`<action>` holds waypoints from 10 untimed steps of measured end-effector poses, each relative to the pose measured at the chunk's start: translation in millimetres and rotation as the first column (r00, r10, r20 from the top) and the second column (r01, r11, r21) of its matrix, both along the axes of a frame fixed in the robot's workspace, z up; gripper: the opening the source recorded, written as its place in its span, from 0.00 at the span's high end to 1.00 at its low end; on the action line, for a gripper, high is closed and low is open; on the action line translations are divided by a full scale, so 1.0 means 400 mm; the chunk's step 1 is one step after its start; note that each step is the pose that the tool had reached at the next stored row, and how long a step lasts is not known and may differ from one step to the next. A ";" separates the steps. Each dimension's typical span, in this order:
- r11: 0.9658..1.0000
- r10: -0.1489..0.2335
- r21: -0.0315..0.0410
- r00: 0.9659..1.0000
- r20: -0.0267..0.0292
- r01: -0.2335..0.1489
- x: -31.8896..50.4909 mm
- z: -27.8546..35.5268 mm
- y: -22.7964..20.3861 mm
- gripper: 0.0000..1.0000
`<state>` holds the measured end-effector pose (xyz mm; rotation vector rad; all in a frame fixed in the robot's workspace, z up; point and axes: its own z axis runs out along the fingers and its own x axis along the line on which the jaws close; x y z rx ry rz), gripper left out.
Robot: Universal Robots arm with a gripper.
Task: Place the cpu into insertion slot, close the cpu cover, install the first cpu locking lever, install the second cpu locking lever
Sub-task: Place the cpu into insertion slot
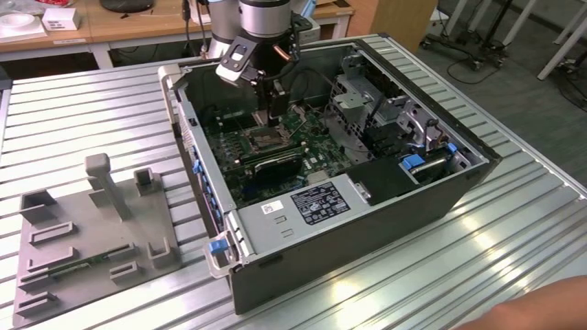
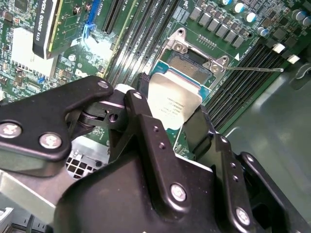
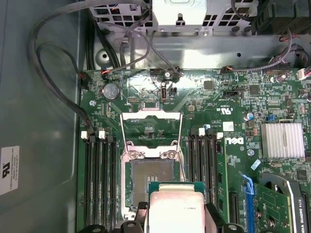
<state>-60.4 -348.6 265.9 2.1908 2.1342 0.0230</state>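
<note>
Inside the open computer case [image 1: 348,227] on the counter [image 1: 110,110], the pincer [image 2: 170,108] pinches the cpu [image 2: 167,98] by opposite edges over the insertion slot [image 3: 148,177] (partly hidden behind the chip). The cpu cover [image 3: 150,113] stands flipped open. The first wrist view cuts off one chip edge.

The arm [image 1: 266,17] comes in near-vertical, wrist aimed straight down, with the gripper [image 1: 266,118] hanging low beneath it. In the second wrist view the black fingers [image 2: 146,121] pinch the cpu [image 2: 172,102] by two opposite edges, holding it flat.
</note>
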 end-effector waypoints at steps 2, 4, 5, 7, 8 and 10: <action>1.000 0.003 0.011 1.000 0.000 -0.003 0.000 0.000 0.000 0.46; 1.000 0.007 0.031 1.000 -0.001 -0.007 0.000 0.000 0.000 0.46; 0.999 0.008 0.041 1.000 -0.002 -0.008 0.000 0.000 0.000 0.46; 0.999 0.008 0.049 1.000 -0.003 -0.008 0.000 0.000 0.000 0.46; 0.999 0.008 0.050 1.000 -0.003 -0.008 0.000 0.000 0.000 0.46; 0.999 0.008 0.050 1.000 -0.003 -0.008 0.000 0.000 0.000 0.46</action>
